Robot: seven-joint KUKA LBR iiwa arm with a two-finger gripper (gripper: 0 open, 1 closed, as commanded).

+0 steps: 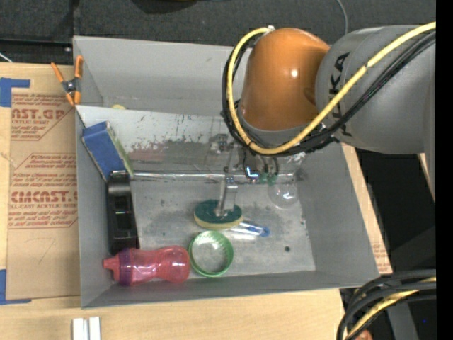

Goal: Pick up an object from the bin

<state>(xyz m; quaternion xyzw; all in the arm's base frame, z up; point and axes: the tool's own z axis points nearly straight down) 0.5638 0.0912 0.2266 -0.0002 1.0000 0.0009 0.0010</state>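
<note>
Contents of bin [333, 211], grey metal, as seen standing over it:

1. Claw [227, 202]. It hangs from the orange-capped wrist of the arm, lowered at mid-bin, with its tip at the right part of item 2. Open or closed: cannot tell. Contact with item 2: cannot tell.
2. Round disc [211, 217], dark green face with a cream rim. It lies flat and face-up on the bin floor at the centre, directly under the claw. Being circular, it points no particular way.
3. Green ring [211, 253], translucent. It lies flat just near of the disc, close to it.
4. Small clear tube [246, 230] with a blue end. It lies just right of the disc, long axis running left to right, blue end to the right.
5. Pink bottle [150, 266]. It lies on its side at the near left, long axis left to right, darker cap end pointing left, base just beside the ring.
6. Black block [120, 214]. It lies along the left wall, long axis near to far.
7. Blue pad [105, 149]. It leans on the left wall, far of the black block.
8. Clear item [284, 192], right of the claw. Shape indistinct.
</note>
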